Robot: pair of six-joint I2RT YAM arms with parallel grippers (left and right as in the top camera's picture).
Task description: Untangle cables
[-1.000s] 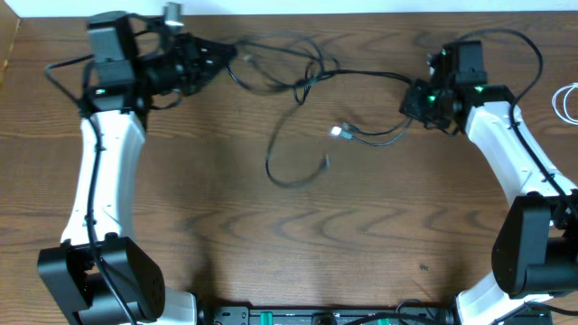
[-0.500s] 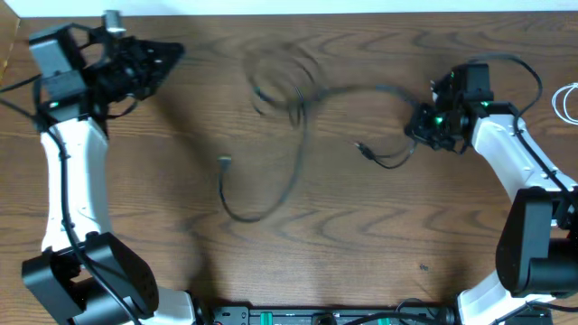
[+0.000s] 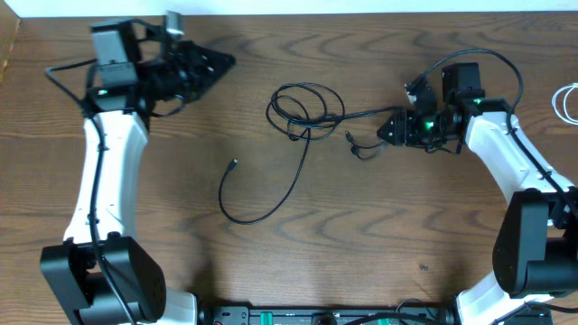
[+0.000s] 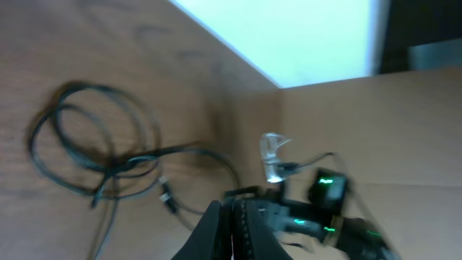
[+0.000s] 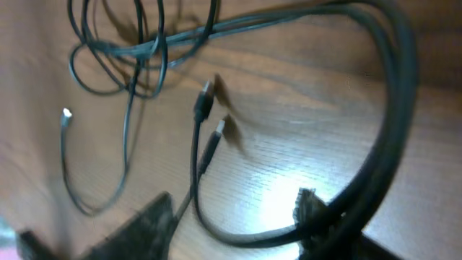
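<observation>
Right pincer (image 3: 386, 132) jaws apart, gripping nothing. Thin cable (image 5: 193, 180) loops between jaws, plugs (image 5: 208, 108) just ahead, coil (image 3: 302, 104) beyond. Left pincer (image 3: 219, 63) shut, empty, coil well off its tip. Best move: pinch one plug end, draw slowly clear of coil.

Wood-grain table (image 3: 379, 244), matt black cables (image 3: 302, 129)

A dark wood-grain tabletop (image 3: 361, 235) fills the overhead view. A white strip (image 3: 361, 6) runs along its far edge. In the left wrist view, tan cardboard (image 4: 375, 123) stands beyond the tabletop. Glare (image 5: 281, 202) brightens the wood in the right wrist view.
</observation>
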